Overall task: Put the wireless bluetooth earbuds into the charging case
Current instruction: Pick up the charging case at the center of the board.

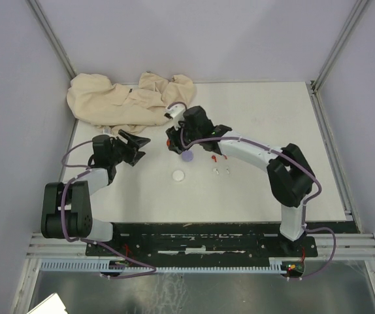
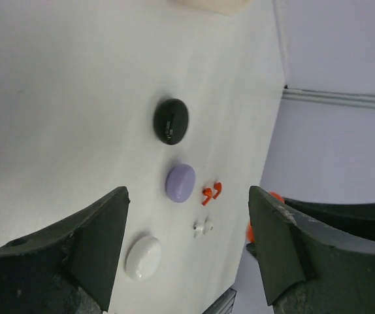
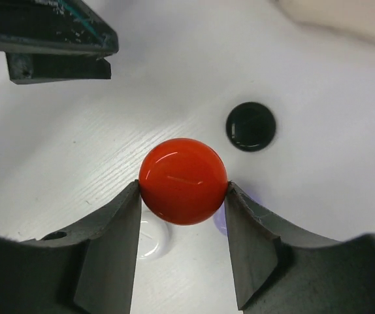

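White table (image 1: 272, 131) underneath. Pinches red case (image 3: 183, 180) in right gripper (image 3: 182, 190); holds left gripper (image 1: 140, 144) spread, empty. Red earbuds (image 2: 210, 191) lying ahead of left gripper. Case-fetching step, seemingly; next calls for opening lid.

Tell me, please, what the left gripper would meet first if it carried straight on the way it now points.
Probably the pale purple round case on the table, nearly centred ahead of the open left gripper; depth is unclear, so it might pass above.

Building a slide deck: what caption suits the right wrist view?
Right gripper clamped on a red round case, black case on the white table beyond.
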Available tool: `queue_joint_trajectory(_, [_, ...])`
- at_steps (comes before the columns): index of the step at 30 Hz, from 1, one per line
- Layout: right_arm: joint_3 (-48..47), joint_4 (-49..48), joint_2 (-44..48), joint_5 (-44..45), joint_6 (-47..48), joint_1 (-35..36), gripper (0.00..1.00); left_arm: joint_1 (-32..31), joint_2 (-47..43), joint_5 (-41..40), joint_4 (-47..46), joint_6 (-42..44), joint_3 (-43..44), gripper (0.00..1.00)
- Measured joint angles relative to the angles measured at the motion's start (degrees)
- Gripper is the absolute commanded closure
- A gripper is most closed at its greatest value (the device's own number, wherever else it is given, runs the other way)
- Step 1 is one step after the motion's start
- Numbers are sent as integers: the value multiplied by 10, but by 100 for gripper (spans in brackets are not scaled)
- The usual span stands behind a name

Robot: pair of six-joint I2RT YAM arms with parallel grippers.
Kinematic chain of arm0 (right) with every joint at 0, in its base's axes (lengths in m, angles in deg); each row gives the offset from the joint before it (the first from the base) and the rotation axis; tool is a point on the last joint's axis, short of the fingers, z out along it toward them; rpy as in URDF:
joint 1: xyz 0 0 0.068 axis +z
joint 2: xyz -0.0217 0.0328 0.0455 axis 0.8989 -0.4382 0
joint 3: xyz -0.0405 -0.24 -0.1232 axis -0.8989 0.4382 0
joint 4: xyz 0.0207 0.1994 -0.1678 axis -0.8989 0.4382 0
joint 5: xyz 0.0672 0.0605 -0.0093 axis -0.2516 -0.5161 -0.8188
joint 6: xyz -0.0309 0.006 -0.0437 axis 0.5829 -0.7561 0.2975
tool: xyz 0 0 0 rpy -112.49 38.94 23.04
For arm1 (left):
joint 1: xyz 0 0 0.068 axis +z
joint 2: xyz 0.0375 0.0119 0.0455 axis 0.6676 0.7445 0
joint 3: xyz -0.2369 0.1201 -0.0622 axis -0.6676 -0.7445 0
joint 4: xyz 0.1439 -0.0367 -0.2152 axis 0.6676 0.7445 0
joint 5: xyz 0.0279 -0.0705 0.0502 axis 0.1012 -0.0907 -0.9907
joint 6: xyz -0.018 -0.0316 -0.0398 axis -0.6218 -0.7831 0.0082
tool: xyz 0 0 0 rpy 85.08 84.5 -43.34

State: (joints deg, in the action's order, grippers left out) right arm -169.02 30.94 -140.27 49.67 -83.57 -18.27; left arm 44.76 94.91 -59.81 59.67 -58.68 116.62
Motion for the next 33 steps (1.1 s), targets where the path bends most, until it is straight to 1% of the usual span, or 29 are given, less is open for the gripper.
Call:
queue_joint_trajectory(6, [30,-3,87,-82,22,-64,65,-2,4,58,-107,-16,0,29])
queue_joint_trajectory(10, [31,19,102,-124,45,-72,66,-17,15,82,-176,-30,0,32])
queue_joint_trajectory(13, [31,45,103,-151,59,-70,66,-40,29,95,-211,-38,4,34])
queue_joint_trajectory(19, [31,79,103,-178,73,-68,66,-93,60,110,-243,-43,41,35])
queue_joint_trajectory(23, [31,87,103,-184,79,-68,66,-120,68,114,-248,-43,54,36])
queue_joint_trajectory(27, [31,90,103,-188,82,-68,67,-138,74,118,-246,-42,61,37])
queue_joint_trajectory(33, [31,97,103,-189,84,-68,67,-146,74,131,-238,-37,61,43])
